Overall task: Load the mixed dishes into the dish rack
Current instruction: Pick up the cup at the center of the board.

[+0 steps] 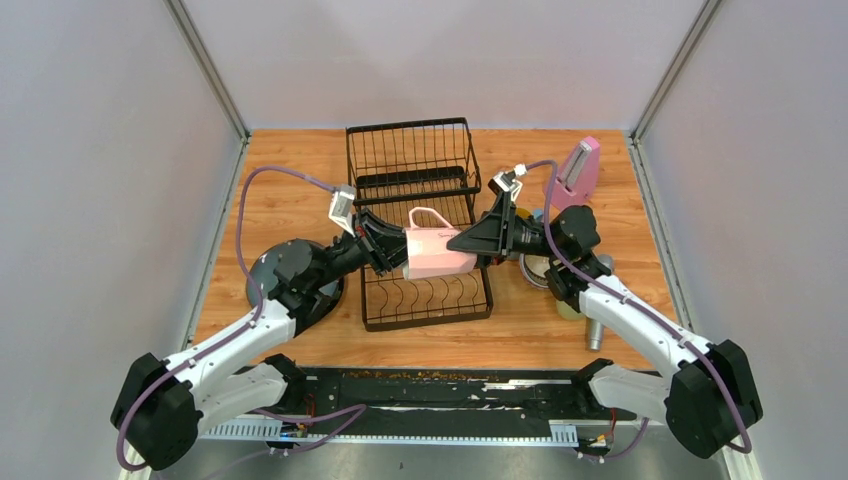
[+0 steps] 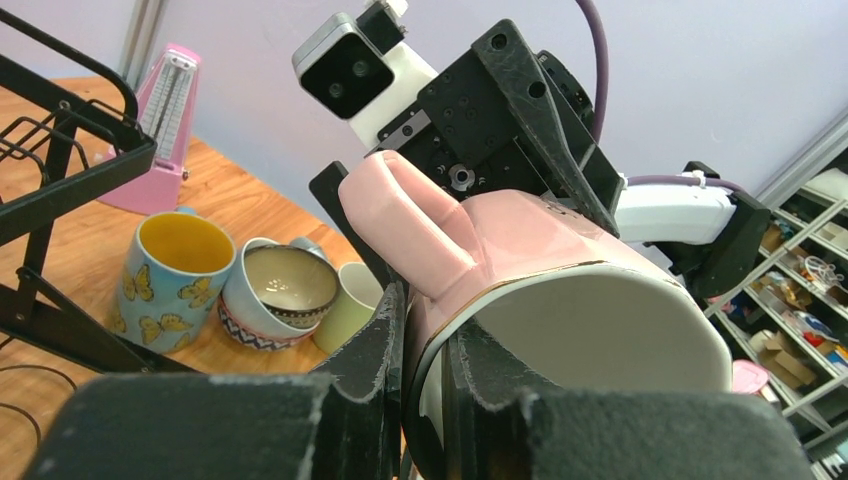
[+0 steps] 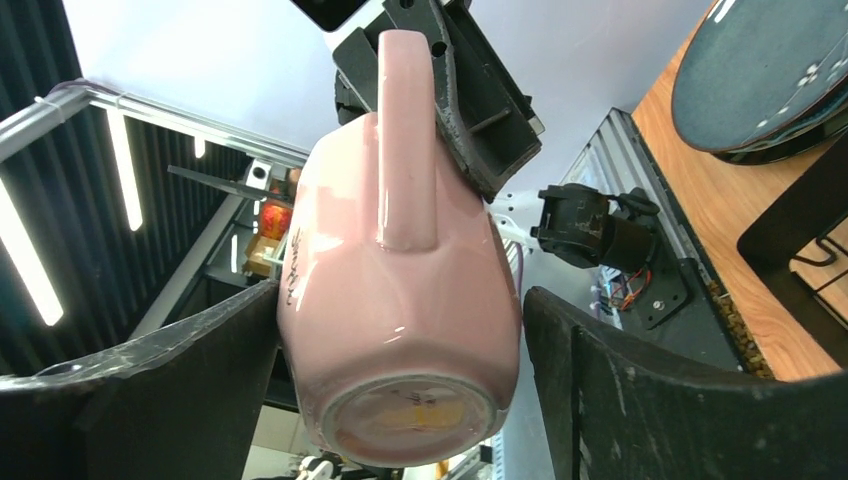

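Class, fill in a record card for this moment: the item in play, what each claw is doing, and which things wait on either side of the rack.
Item in play: pink mug, on its side over the dish rack
Left claw: shut on the mug's rim wall
Right claw: shut, fingers either side of the mug's base
Waiting, right of rack: butterfly mug, patterned bowl, pale-green mug
Waiting, left of rack: dark speckled plates
Not a dish: pink metronome

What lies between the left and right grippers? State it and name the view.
The pink mug lies between them: the left gripper pinches its rim, the right gripper is closed on its base. Top external view shows it, above the dish rack.
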Action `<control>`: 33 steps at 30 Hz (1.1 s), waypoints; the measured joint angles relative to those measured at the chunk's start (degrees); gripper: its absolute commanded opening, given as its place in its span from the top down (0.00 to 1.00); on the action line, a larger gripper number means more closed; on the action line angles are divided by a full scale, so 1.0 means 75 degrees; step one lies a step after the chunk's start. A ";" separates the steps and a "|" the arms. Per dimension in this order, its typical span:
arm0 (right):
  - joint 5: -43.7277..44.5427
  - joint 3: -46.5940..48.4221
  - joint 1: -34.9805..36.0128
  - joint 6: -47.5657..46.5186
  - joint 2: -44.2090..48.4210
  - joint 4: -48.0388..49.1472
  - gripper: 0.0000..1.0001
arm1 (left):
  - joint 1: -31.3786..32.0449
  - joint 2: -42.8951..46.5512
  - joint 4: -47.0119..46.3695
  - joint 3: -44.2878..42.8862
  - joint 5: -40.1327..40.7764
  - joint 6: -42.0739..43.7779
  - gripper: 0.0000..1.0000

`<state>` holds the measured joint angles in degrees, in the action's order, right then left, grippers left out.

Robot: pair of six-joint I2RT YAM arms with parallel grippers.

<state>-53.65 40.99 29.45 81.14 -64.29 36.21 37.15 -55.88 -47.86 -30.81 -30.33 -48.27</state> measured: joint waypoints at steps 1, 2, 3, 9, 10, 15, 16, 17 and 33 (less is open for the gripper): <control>0.0009 -0.0035 0.0000 0.0108 -0.0035 0.0108 0.13 | -0.0003 -0.0003 0.0000 0.0017 0.0003 0.0000 1.00; 0.0015 -0.0079 0.0000 0.0221 -0.0073 0.0213 0.10 | -0.0003 -0.0003 0.0009 0.0038 0.0006 0.0003 1.00; 0.0015 -0.0105 0.0000 0.0300 -0.0093 0.0271 0.08 | -0.0003 0.0000 0.0012 0.0064 0.0026 0.0006 1.00; 0.0012 -0.0108 0.0000 0.0213 -0.0055 0.0006 0.27 | -0.0003 0.0064 0.0108 0.0122 0.0125 0.0105 1.00; 0.0012 -0.0108 0.0000 0.0187 -0.0041 -0.0061 0.30 | 0.0003 0.0076 0.0140 0.0143 0.0157 0.0119 1.00; -0.0090 -0.0108 0.0000 0.0236 -0.0044 -0.0111 0.55 | 0.0029 0.0172 0.0364 0.0146 0.0178 0.0227 1.00; -0.0117 -0.0108 0.0000 0.0259 -0.0058 -0.0108 0.56 | 0.0032 0.0195 0.0423 0.0143 0.0178 0.0251 1.00; -0.0140 -0.0108 0.0000 0.0289 -0.0082 -0.0096 0.61 | 0.0038 0.0224 0.0493 0.0143 0.0181 0.0289 1.00; 0.0111 -0.0761 -0.0105 0.0612 -0.0490 -0.0370 0.94 | 0.0035 0.0364 0.1413 0.0667 0.0740 0.0685 0.48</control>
<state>-52.82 35.29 28.67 85.73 -67.96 33.43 37.41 -53.15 -37.26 -25.80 -24.77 -43.13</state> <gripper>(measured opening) 0.800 0.435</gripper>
